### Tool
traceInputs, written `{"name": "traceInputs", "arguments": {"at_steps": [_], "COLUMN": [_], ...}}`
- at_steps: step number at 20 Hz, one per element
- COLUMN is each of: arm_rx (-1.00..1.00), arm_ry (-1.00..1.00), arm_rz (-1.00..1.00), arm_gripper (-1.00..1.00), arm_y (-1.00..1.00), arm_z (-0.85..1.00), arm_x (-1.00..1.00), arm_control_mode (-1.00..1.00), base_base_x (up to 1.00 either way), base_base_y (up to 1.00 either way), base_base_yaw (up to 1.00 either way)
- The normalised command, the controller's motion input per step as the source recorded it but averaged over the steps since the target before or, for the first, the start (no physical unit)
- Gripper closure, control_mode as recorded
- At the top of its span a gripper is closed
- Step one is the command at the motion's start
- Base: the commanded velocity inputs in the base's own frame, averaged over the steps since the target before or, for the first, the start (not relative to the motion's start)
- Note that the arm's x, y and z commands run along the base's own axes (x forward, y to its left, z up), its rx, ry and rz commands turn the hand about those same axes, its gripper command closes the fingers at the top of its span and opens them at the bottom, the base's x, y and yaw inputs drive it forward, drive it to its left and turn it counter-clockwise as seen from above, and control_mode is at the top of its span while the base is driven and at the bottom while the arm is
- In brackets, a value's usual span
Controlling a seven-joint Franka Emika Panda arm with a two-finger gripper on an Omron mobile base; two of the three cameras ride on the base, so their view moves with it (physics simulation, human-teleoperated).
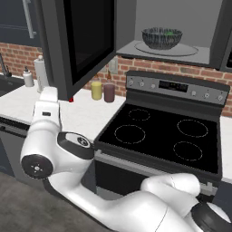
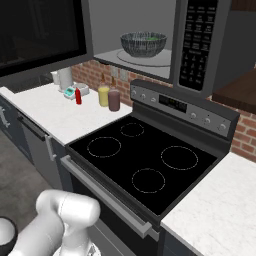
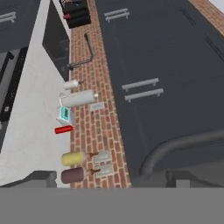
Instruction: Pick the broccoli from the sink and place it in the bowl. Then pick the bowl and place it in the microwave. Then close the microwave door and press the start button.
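The microwave (image 1: 181,27) stands open above the stove. On its glass turntable sits the dark patterned bowl (image 1: 161,37) (image 2: 143,44), and a bit of green broccoli (image 1: 169,32) (image 2: 150,36) shows over its rim. The microwave door (image 1: 86,41) (image 2: 40,35) is swung wide out to the left. My arm's wrist (image 1: 46,108) rises just below the door's lower outer corner. In the hand view my gripper (image 3: 112,179) is open with nothing between the fingertips, and a dark curved bar (image 3: 175,148) lies just past them. The black sink (image 3: 57,39) and its faucet (image 3: 85,52) lie far along the counter.
A black stove (image 1: 158,133) with four burners sits under the microwave. By the brick backsplash stand a yellow bottle (image 1: 96,90), a brown bottle (image 1: 109,93), a small red bottle (image 2: 78,96) and a white roll (image 1: 41,72). White counter (image 2: 50,112) runs left toward the sink.
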Motion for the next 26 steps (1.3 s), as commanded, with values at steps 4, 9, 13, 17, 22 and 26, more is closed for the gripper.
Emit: {"name": "traceInputs", "arguments": {"at_steps": [4, 9, 13, 17, 22, 26], "arm_rx": [-0.05, -0.04, -0.02, 0.0, 0.0, 0.0], "arm_ry": [0.0, 0.0, 0.0, 0.0, 0.0, 0.0], "arm_rz": [-0.05, -0.07, -0.09, -0.1, -0.08, -0.05], "arm_gripper": [-1.0, -1.0, -1.0, -1.0, -1.0, -1.0], "arm_y": [0.38, 0.51, 0.16, -0.01, -0.33, -0.4], "arm_z": [-0.05, -0.13, 0.0, 0.0, 0.0, 0.0], "arm_x": [0.67, 0.62, 0.43, 0.28, 0.02, 0.11], "arm_control_mode": [-1.0, -1.0, -1.0, -1.0, -1.0, -1.0], "base_base_x": [0.0, 0.0, 0.0, 0.0, 0.0, 0.0], "base_base_y": [0.0, 0.0, 0.0, 0.0, 0.0, 0.0], "base_base_yaw": [0.0, 0.0, 0.0, 0.0, 0.0, 0.0]}}
